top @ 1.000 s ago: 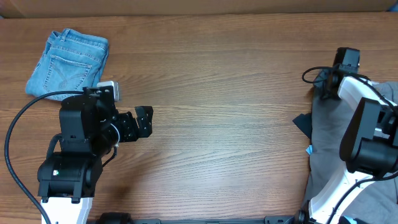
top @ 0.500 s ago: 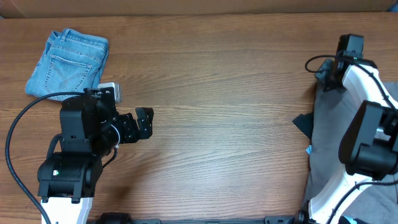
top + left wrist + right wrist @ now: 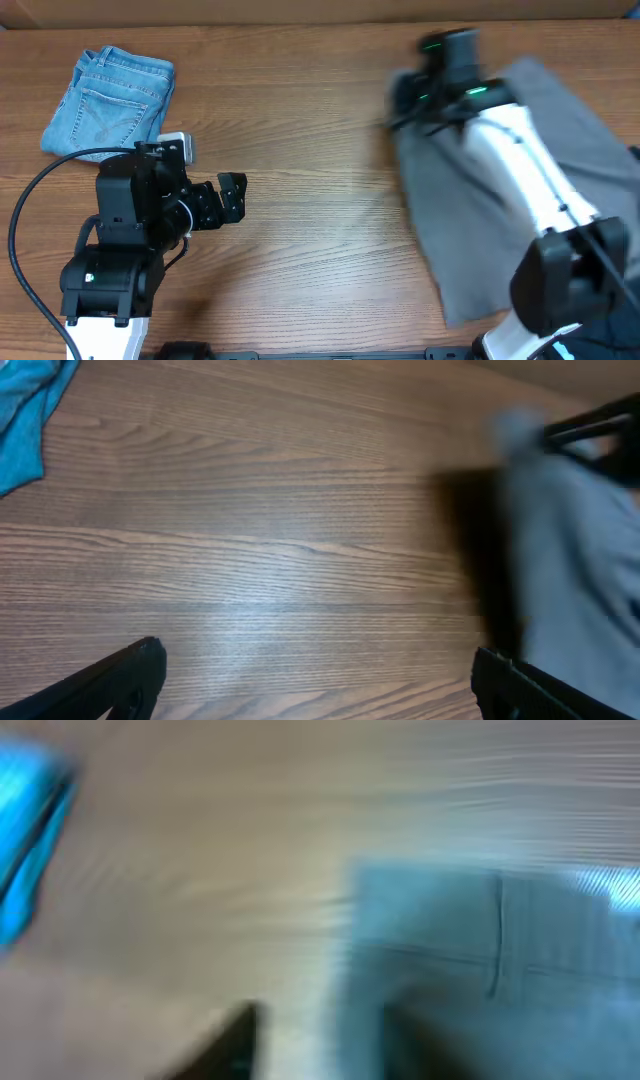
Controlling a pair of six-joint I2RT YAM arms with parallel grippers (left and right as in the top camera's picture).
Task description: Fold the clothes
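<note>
The grey shorts (image 3: 450,210) hang spread out and blurred over the right half of the table, trailing from my right gripper (image 3: 405,100), which is shut on their upper left edge. In the right wrist view the shorts (image 3: 480,950) fill the right side with a seam showing, and the gripper's fingers (image 3: 320,1030) are dark blurs. The shorts also show at the right of the left wrist view (image 3: 570,540). My left gripper (image 3: 232,195) is open and empty, high over bare wood at the left (image 3: 315,660).
Folded light-blue denim jeans (image 3: 110,100) lie at the far left corner; they also show in the left wrist view (image 3: 25,410) and the right wrist view (image 3: 25,850). Dark fabric (image 3: 620,335) lies at the bottom right corner.
My right arm has swung fast from the right edge toward the middle, pulling the grey shorts with it across the table. The left arm has not moved.
</note>
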